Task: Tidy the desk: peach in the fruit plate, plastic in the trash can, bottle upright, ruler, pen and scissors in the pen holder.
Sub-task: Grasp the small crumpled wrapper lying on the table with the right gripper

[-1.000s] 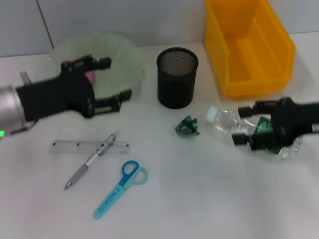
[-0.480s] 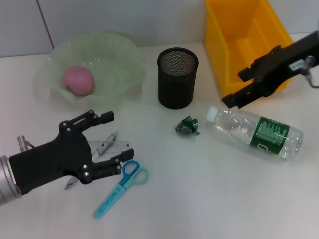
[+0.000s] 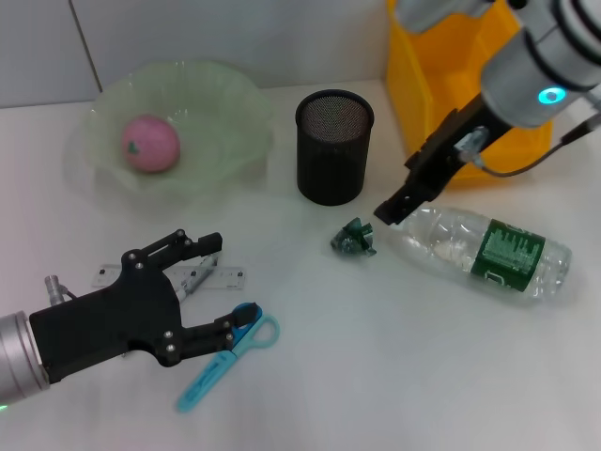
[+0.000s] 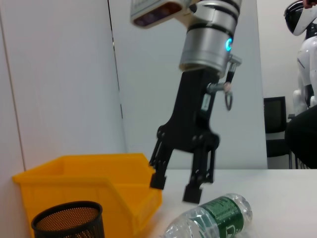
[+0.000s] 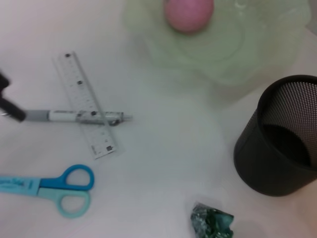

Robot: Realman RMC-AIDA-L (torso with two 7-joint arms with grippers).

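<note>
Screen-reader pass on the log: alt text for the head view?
Left gripper, fingers open, hovers over the ruler, pen and scissors. The right gripper, fingers open, hangs above the cap end of the lying bottle. A peach sits in the fruit plate.

Robotics lab: white table [image 3: 394,376], plain wall panels [image 4: 59,74], second white robot [image 4: 306,44], black chair.

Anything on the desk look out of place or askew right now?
Yes. The bottle lies on its side by the yellow bin. A crumpled green plastic scrap sits loose near the pen holder. The pen lies crossed over the ruler, scissors beside them.
</note>
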